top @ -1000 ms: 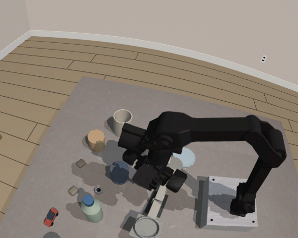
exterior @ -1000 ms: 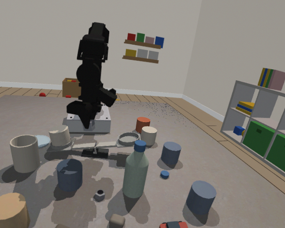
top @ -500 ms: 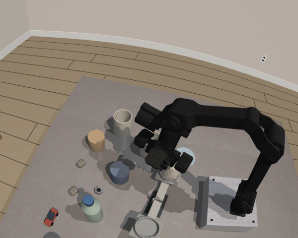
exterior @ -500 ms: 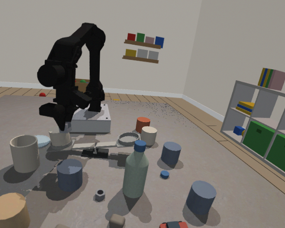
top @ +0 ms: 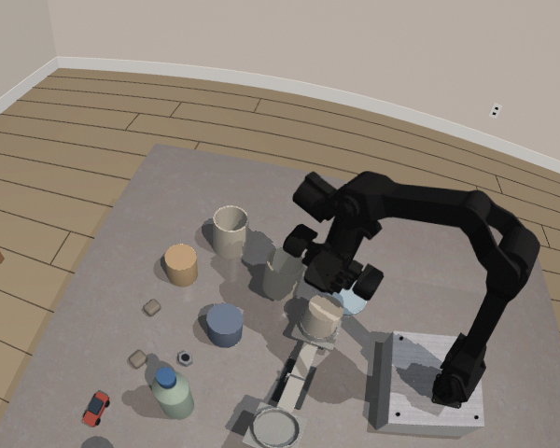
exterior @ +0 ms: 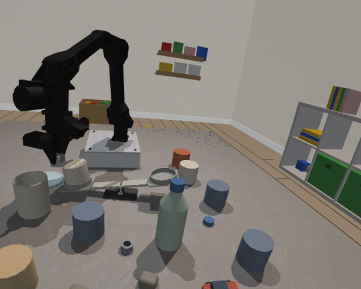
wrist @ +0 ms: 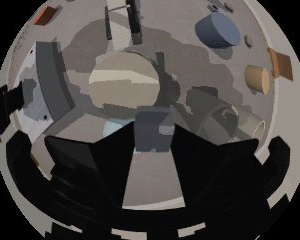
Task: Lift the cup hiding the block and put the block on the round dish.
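My gripper (exterior: 58,159) (wrist: 152,126) is shut on a small grey block (exterior: 59,160) (wrist: 152,137), held in the air near the light-blue round dish (top: 354,303) (exterior: 52,179) (wrist: 114,129). The block covers part of the dish in the wrist view; in the top view the hand hides the block. A cream cup (top: 321,318) (exterior: 76,172) (wrist: 124,87) stands upside down on one end of the balance (top: 303,361) (exterior: 107,185) (wrist: 120,27), beside the dish. The other end's ringed pan (top: 275,427) (exterior: 163,176) is empty. Another cream cup (exterior: 188,172) stands on the table beside that pan.
A tall open grey cup (top: 281,279) (exterior: 32,195) (wrist: 210,115) stands near the balance's cup end. Another (top: 231,236) is farther back. A blue cylinder (top: 225,325) (exterior: 88,222), an orange cylinder (top: 181,265) and a green bottle (top: 174,395) (exterior: 172,220) stand nearby.
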### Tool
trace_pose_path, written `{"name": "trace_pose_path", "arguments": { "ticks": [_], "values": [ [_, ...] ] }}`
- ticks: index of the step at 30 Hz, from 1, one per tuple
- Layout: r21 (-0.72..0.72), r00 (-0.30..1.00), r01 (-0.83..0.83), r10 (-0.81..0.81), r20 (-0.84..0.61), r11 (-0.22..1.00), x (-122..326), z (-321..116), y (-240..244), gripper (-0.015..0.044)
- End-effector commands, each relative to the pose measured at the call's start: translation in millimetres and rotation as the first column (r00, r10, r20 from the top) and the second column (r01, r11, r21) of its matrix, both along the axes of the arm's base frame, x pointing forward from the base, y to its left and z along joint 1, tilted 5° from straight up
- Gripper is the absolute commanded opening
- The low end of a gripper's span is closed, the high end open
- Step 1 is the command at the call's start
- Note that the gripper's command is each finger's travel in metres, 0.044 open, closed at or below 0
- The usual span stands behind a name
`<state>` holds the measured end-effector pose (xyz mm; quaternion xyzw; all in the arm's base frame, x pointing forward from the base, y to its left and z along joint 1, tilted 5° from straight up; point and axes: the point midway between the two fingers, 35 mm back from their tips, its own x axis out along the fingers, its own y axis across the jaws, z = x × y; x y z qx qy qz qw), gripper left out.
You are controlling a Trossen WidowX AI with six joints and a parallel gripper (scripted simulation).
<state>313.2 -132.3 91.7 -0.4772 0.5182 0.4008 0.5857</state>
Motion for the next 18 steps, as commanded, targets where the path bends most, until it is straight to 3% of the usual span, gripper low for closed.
{"name": "trace_pose_path", "arguments": {
  "ticks": [1, 18],
  "values": [
    [0.004, 1.0, -0.004, 0.004, -0.011, 1.0, -10, -8, -15, 0.0],
    [0.015, 0.999, -0.013, 0.014, -0.044, 1.0, -54, -39, -68, 0.0]
  ]
}}
